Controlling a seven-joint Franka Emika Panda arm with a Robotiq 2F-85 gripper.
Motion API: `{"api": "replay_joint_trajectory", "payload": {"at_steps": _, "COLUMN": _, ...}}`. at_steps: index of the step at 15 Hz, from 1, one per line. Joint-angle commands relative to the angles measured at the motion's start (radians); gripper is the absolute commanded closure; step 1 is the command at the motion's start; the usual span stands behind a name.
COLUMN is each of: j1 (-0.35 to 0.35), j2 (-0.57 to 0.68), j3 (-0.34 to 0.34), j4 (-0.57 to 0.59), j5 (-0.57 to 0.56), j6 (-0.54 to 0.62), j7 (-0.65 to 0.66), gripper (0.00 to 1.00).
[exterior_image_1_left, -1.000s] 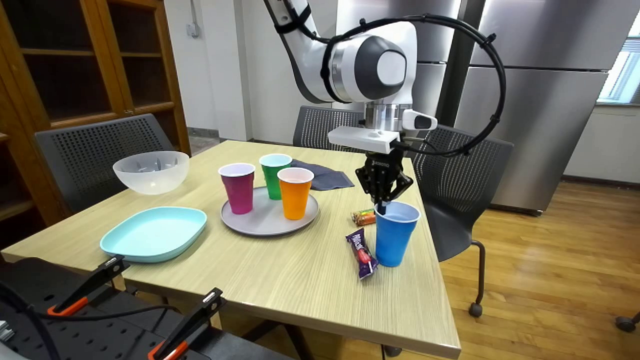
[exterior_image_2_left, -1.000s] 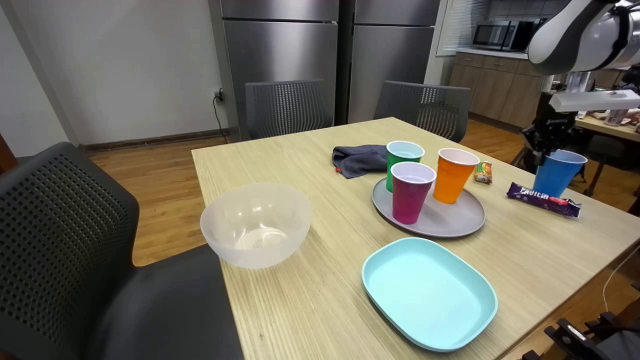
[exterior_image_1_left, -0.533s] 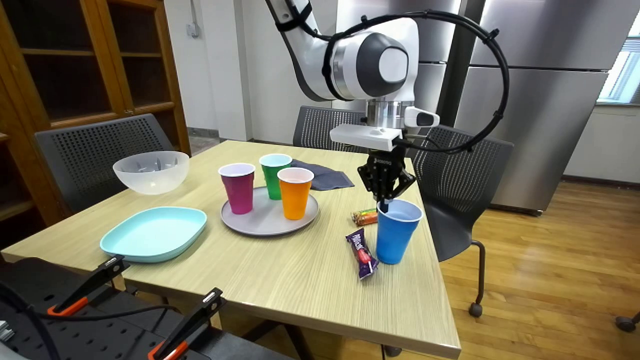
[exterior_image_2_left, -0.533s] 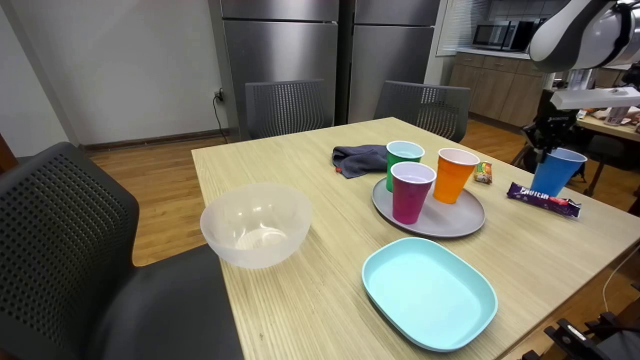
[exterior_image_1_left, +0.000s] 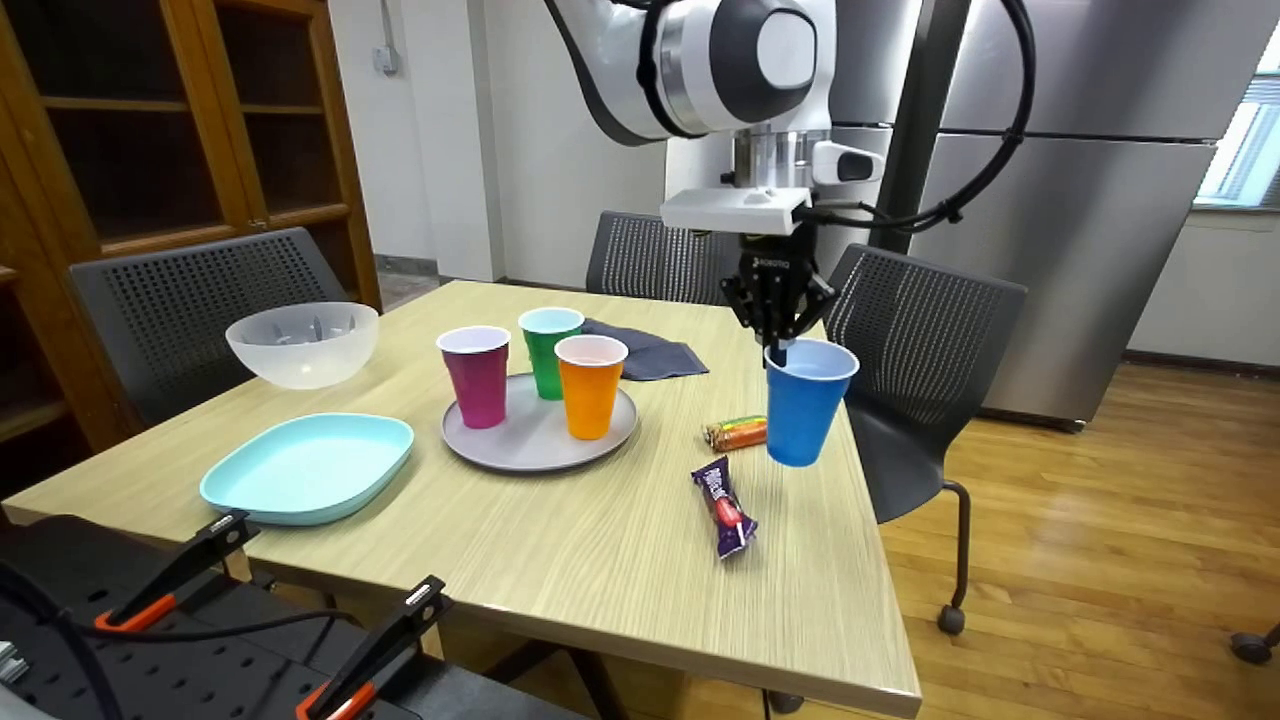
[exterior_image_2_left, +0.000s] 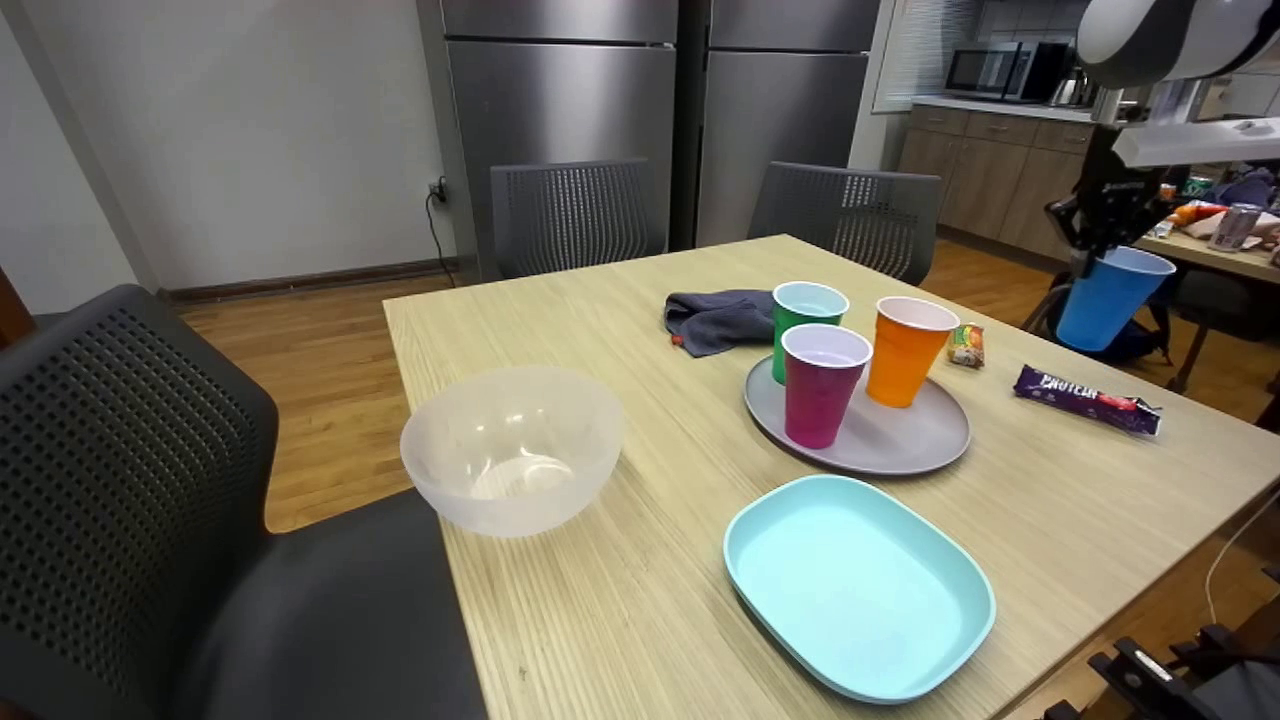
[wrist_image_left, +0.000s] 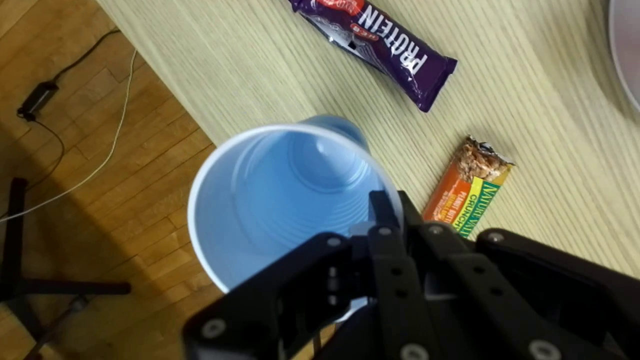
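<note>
Almost together, the fingers (wrist_image_left: 392, 285) pinch the rim of the blue cup (exterior_image_1_left: 805, 415), tilted above the table (exterior_image_1_left: 620, 570), right of centre in an exterior view. Seemingly a lift; the next move calls for steadiness.

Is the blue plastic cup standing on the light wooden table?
No, the black two-fingered gripper holds the cup by its rim, up off the table.

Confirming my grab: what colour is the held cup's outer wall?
The plastic cup is blue outside; it shows best in an exterior view.
</note>
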Motion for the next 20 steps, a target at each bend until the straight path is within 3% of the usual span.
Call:
{"api": "replay_joint_trajectory", "payload": {"at_steps": 1, "j1": 0.028, "j2": -0.095, "j3": 0.002, "j4": -0.072, "j5": -0.044, "j6": -0.005, "j7": -0.009, "gripper": 0.99}}
{"api": "replay_joint_trajectory", "payload": {"at_steps": 13, "j1": 0.118, "j2": -0.277, "j3": 0.030, "j4": -0.322, "j5": -0.178, "j6": 0.029, "j7": -0.004, "gripper": 0.99}}
{"api": "replay_joint_trajectory", "payload": {"at_steps": 20, "j1": 0.158, "j2": -0.353, "j3": 0.069, "j4": -0.467, "j5": -0.201, "j6": 0.020, "j7": 0.021, "gripper": 0.99}}
